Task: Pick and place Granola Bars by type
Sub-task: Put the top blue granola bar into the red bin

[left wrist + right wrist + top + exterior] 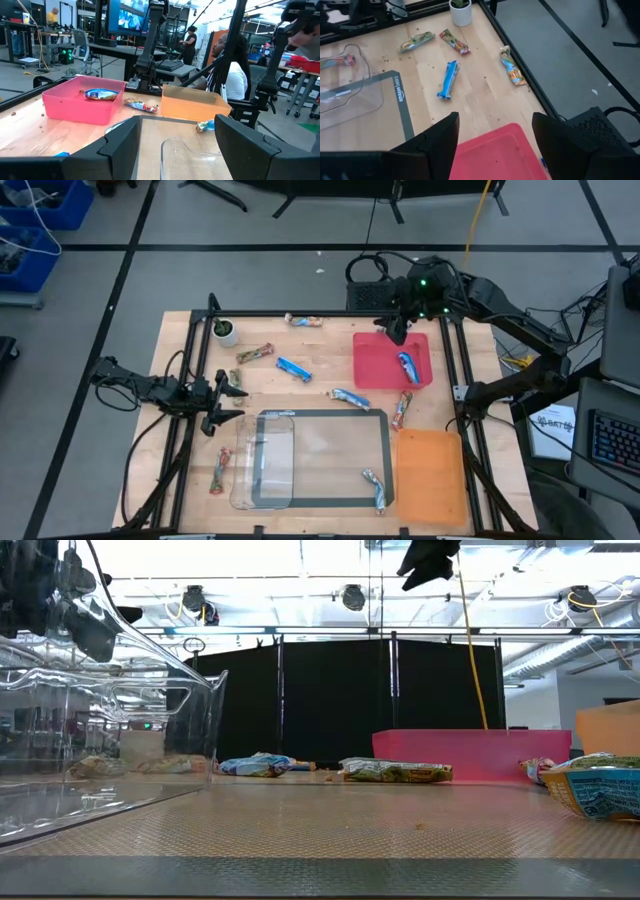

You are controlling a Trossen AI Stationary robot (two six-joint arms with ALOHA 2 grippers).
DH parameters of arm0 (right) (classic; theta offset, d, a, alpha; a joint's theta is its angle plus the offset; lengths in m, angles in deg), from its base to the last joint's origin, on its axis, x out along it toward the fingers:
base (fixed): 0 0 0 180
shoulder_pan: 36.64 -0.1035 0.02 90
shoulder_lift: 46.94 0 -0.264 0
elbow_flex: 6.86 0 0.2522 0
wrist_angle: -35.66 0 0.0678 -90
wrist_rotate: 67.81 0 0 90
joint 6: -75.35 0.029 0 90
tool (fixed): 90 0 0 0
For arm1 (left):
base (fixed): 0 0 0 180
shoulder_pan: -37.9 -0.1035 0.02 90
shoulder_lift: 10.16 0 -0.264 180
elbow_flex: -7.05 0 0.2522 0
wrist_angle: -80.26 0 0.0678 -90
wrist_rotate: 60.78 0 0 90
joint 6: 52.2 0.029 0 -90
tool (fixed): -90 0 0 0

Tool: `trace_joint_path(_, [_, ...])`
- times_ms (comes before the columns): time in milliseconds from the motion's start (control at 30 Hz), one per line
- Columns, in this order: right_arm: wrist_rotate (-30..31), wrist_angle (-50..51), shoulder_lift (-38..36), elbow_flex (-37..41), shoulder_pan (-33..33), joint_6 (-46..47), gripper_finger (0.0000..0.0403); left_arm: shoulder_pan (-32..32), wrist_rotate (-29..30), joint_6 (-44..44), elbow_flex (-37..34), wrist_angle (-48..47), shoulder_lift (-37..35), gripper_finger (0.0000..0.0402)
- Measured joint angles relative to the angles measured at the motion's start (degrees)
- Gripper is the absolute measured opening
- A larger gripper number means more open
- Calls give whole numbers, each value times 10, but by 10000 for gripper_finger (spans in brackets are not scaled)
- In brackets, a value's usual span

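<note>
Granola bars lie scattered on the wooden table: a blue one (293, 368) (448, 80), a tan-green one (255, 353) (416, 42), red-orange ones (305, 321) (402, 410) (220, 472), and blue ones (349, 397) (375, 485). One blue bar (408, 365) (102, 93) lies inside the pink bin (372, 370). My right gripper (397, 332) (495, 122) is open and hovers over the pink bin's far left corner. My left gripper (238, 403) (177, 125) is open at the table's left side, beside the clear bin (265, 465), and points across the table.
An orange bin (432, 475) sits at the near right. A dark-framed mat (330, 416) lies in the middle, partly under the clear bin. A small white pot with a plant (226, 330) stands at the far left corner. People and desks show beyond the table in the left wrist view.
</note>
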Motion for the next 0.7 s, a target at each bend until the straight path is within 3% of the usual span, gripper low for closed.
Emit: trace_joint_path(700, [0, 2, 0, 0, -15, -5, 244, 0, 0, 0, 0, 0, 0, 255])
